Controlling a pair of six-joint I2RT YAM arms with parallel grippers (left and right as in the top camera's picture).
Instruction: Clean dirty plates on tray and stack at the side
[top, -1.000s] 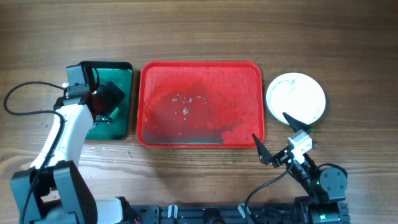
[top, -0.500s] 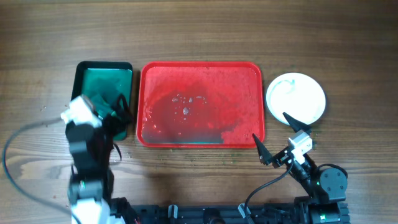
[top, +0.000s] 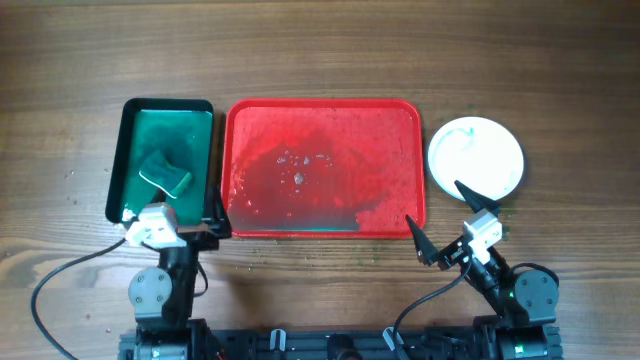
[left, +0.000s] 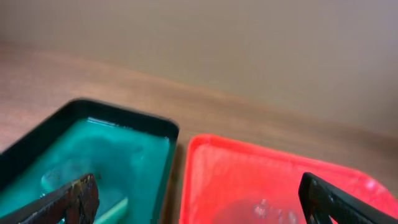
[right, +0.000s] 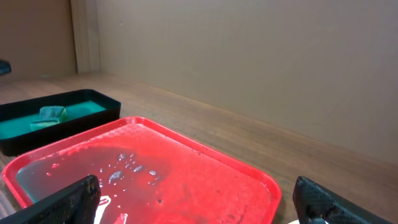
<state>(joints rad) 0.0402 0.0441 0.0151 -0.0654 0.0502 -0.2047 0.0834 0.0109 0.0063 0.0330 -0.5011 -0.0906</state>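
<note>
The red tray (top: 400, 120) lies in the middle of the table, wet, with teal smears near its front edge and no plate on it. It also shows in the left wrist view (left: 249, 162) and the right wrist view (right: 205, 174). White plates (top: 476, 158) sit stacked on the table right of the tray, wiped plain. My left gripper (top: 172, 218) is open and empty at the near edge, between the two trays (left: 199, 202). My right gripper (top: 432, 201) is open and empty by the tray's near right corner (right: 196, 202).
A dark green tray (top: 125, 150) holding teal liquid and a green sponge (top: 165, 170) stands left of the red tray; it also shows in the left wrist view (left: 124, 118) and the right wrist view (right: 93, 99). Both arm bases sit at the table's near edge.
My left arm has pulled back from over the dark green tray to the near edge. The sponge now lies uncovered in that tray. The right arm has not moved.
</note>
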